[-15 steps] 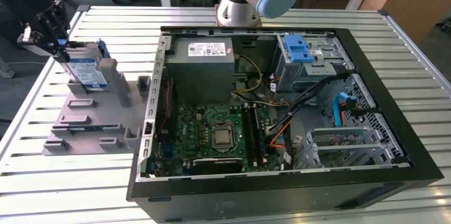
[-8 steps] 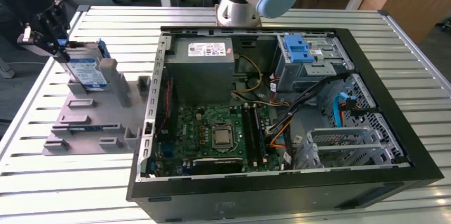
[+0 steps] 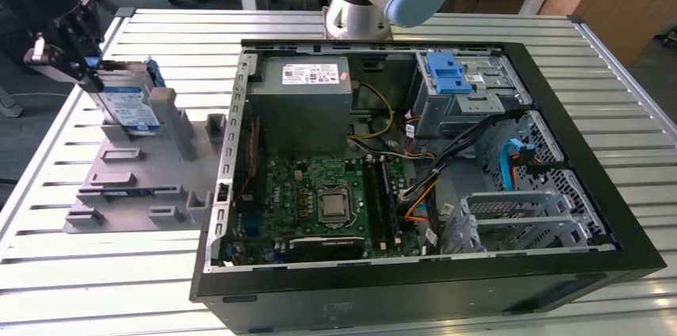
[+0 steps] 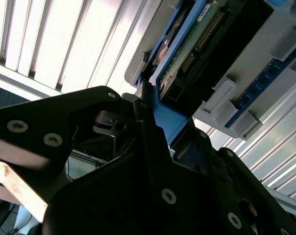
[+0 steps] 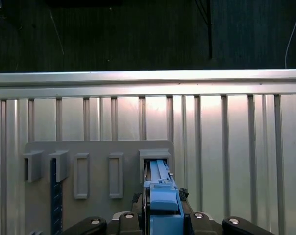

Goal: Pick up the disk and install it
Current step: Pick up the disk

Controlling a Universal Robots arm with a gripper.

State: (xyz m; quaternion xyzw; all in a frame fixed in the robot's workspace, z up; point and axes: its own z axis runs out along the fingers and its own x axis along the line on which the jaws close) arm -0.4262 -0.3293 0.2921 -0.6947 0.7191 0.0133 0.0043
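The gripper (image 3: 90,74) pinches the disk (image 3: 129,106) by its edge. The disk stands upright in a corner slot of the holder (image 3: 138,185), near the table (image 3: 63,273) edge, with open room above. The first wrist view shows more slots (image 5: 81,175). The exterior view shows the case (image 3: 423,154) just beside the holder.

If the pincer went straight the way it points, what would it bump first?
Probably the grey plastic holder plate, at the slot holding the blue-framed silver disk that the pincer grips; depth is unclear.
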